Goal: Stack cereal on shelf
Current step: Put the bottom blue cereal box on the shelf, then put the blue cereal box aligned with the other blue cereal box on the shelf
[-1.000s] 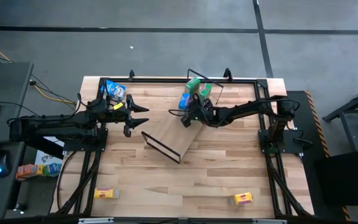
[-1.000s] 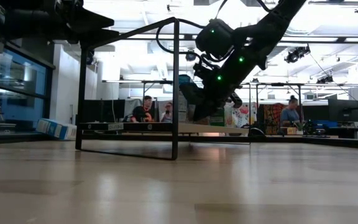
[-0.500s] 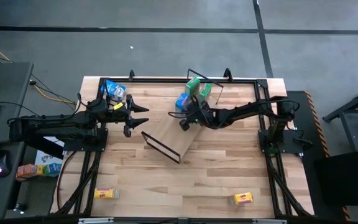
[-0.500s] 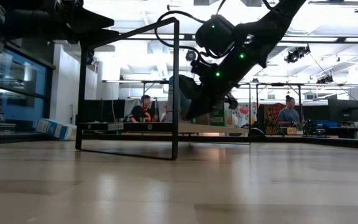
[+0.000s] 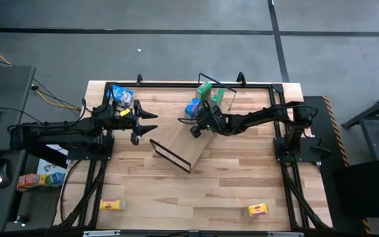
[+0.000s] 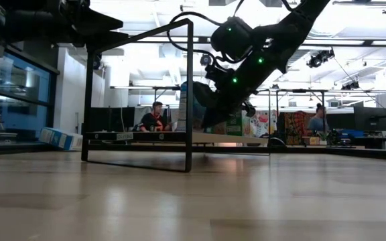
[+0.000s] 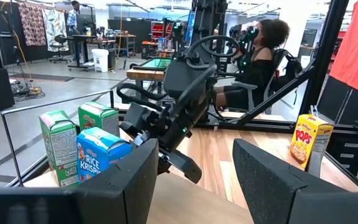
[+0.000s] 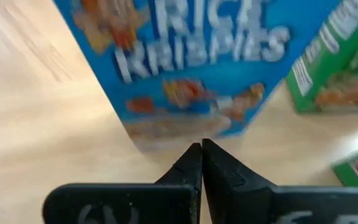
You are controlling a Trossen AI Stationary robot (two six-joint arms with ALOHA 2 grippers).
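Reference landmark: the shelf, a light-wood board with a black wire frame, lying at an angle near the middle of the desk.

**Cereal positions**
- Two green boxes stand at the shelf's far end; the left wrist view shows them side by side.
- One blue box stands on the shelf just in front of the green pair; contact with them cannot be determined.
- A second blue box lies off the shelf, toward the desk's far left corner.
- Two yellow boxes lie well away from the shelf near the desk's front edge, one at the left and one at the right.

**Gripper status**
- The right gripper is directly in front of the blue box on the shelf. Its fingers are pressed together with nothing between them.
- The left gripper waits off the shelf's left side, near the second blue box. Its fingers are spread apart and empty.

**Step in hand (assessment)**
The blue box appears placed and released, or is being nudged into line.
1. If nudging, apply the closed fingertips low on the box face to avoid tipping.
2. Push slowly toward the green pair; stop when it sits square.
3. Retract straight back, clear of the wire frame.

Three boxes remain to be stacked.
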